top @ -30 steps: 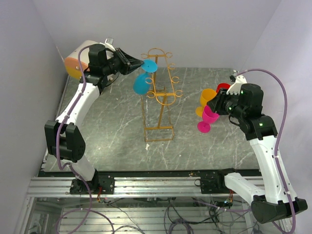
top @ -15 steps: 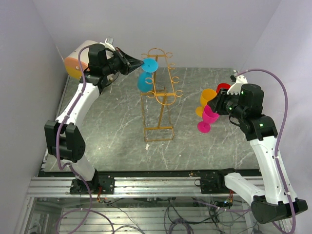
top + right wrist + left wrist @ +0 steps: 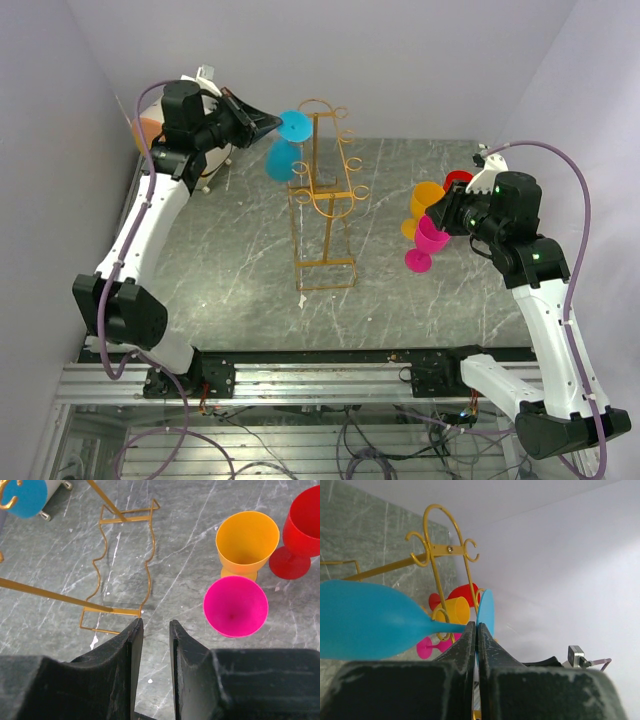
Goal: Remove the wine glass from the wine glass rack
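Since half a second ago the left gripper (image 3: 272,122) has pulled up and to the left, taking the blue wine glass (image 3: 281,158) with it. The right arm has not shifted.

The left jaws are pressed together on the blue stem, just behind the round foot, and the glass lies tilted with its bowl hanging lower than the foot. The glass hangs just left of the top of the wine glass rack (image 3: 322,190), the foot close by the top loop. In the left wrist view one curled hook overlaps the stem, and from the right wrist another hook crosses in front of the bowl. Whether the stem is clear of the hooks cannot be told.

The right gripper (image 3: 155,625) hovers above the bench (image 3: 220,260) with its jaws a little apart and nothing between them.

There are four glasses in all. One is the blue glass in the left jaws. Three stand upright on the bench to the right of the rack: an orange glass (image 3: 247,540), a red glass (image 3: 306,522) just beside it, and a pink glass (image 3: 235,605) nearest the right jaws. The orange and pink bowls look to be touching or nearly so.

There is one rack, upright, its rectangular wire base flat on the bench between the two arms, with no other glass showing on its hooks.

Behind the left arm a round cabinet (image 3: 146,133) is mostly hidden, with an orange patch and parts of its white body and feet showing.
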